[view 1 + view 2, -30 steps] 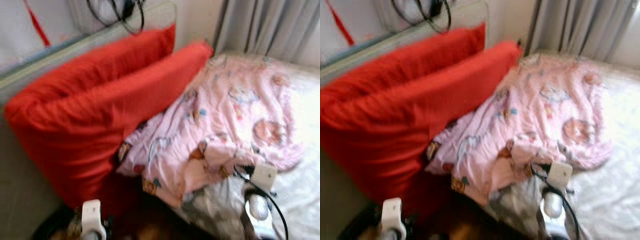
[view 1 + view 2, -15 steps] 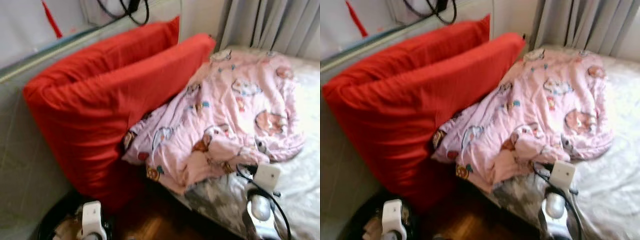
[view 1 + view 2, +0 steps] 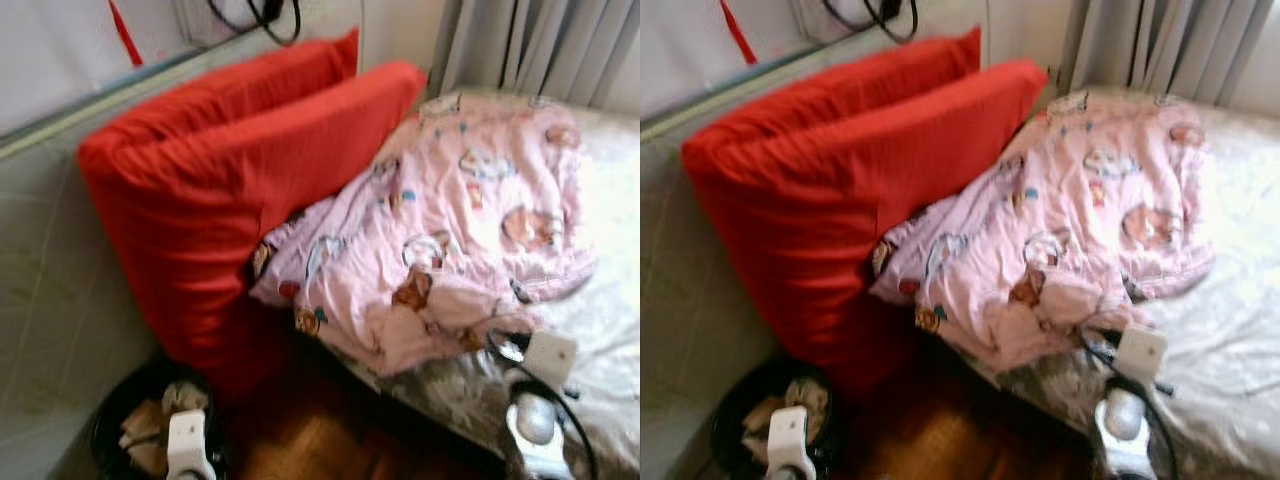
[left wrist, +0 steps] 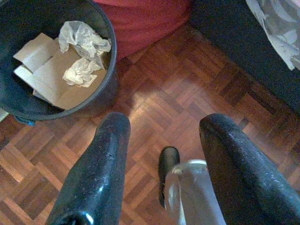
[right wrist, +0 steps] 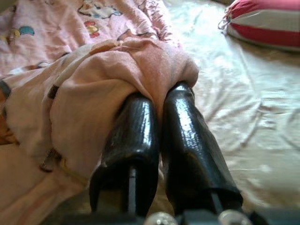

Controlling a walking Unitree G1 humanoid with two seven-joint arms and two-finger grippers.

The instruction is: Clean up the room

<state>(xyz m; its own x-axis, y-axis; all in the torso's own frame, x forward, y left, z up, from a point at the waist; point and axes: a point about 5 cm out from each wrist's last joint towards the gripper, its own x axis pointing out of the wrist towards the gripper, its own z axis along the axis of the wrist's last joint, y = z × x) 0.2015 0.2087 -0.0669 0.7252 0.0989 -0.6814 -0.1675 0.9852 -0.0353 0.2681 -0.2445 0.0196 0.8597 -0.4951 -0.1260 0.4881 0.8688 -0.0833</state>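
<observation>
A bed (image 3: 600, 340) with a pale sheet is the landmark. Grey curtains (image 3: 540, 50) hang behind its far side, bright light washing over the sheet there. A pale padded wall panel (image 3: 50, 280) runs along the bed's head end. Dark wooden parquet floor (image 4: 187, 93) lies beside the bed, a black bin (image 4: 101, 89) standing on it.
</observation>
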